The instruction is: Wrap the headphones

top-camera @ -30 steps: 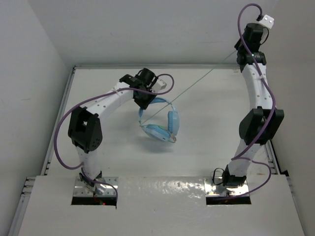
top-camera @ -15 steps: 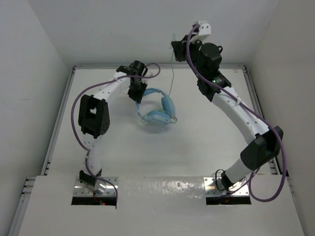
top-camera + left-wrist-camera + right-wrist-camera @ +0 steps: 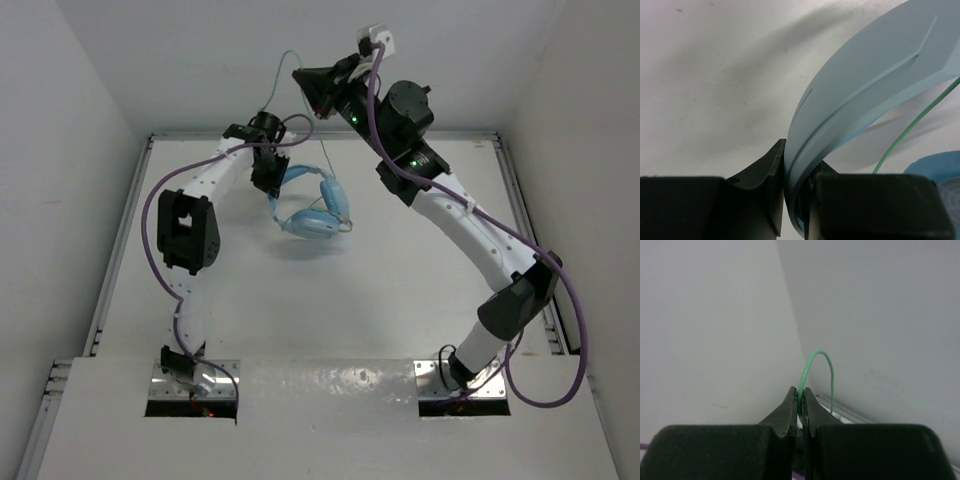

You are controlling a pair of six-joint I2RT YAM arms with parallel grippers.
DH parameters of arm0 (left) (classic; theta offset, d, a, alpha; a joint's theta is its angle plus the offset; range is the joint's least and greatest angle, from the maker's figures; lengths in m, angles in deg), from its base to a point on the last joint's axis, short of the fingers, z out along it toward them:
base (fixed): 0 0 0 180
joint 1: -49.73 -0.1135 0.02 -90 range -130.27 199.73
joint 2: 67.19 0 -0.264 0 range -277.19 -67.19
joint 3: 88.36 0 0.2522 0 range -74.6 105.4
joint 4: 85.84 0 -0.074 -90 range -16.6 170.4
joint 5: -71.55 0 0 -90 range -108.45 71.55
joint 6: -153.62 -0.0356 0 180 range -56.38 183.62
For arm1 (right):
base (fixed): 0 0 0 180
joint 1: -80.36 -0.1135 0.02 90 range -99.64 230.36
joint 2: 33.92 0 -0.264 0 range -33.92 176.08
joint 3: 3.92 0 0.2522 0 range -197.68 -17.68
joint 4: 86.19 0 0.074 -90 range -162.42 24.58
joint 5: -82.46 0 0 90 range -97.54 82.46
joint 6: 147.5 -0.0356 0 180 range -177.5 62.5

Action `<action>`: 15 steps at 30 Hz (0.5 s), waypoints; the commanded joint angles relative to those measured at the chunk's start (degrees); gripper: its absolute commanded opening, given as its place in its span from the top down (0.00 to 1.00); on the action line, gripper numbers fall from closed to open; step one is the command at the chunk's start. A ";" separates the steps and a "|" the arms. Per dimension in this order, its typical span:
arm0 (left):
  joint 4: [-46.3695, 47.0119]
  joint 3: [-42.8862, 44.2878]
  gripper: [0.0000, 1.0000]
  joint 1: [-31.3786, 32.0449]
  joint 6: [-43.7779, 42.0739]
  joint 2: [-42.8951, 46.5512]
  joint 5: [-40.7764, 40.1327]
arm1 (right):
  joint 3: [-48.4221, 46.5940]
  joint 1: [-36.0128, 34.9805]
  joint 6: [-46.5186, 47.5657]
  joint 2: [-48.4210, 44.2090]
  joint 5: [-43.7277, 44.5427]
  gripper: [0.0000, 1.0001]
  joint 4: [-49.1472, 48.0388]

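White-walled bay, white table (image 3: 400, 290), top view plus both wrist views.

Headphones (image 3: 312, 224) are sitting just toward 12 o'clock of table centre. They look to be hanging from the grip rather than lying flat, though lift is hard to tell from above.

Left gripper (image 3: 795, 165) is clamping the edge of the light blue headband (image 3: 865, 85), fingers tight on either side of it; from above it is sitting at 10 o'clock of the ear cups.

Right gripper (image 3: 800, 402) is pinching the thin green cable (image 3: 832, 382) between closed tips, raised high at 12 o'clock of the headphones, past the table's far edge. A free bow of cable is arching above the tips.

Progress, as a judgement: hold and cable pick-up are done. One strand is running from the headphones up to the right gripper, and no clear turns are showing around the headband. Most of the winding is looking undone, along with tucking the end.
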 commanded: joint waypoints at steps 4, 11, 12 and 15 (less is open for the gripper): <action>2.00 -6.30 1.00 0.73 -7.29 8.38 7.87 | -9.94 9.35 -3.92 3.20 8.26 1.00 1.58; 2.54 -16.59 1.00 3.63 -17.48 15.33 12.97 | -21.92 19.11 -3.58 9.45 17.92 1.00 9.50; 2.27 -17.46 1.00 3.64 -18.10 15.78 14.11 | -21.31 20.17 -3.58 9.37 20.11 1.00 9.67; 1.83 -18.35 1.00 3.72 -19.08 17.01 15.36 | -19.98 24.22 -2.70 9.54 22.59 1.00 9.94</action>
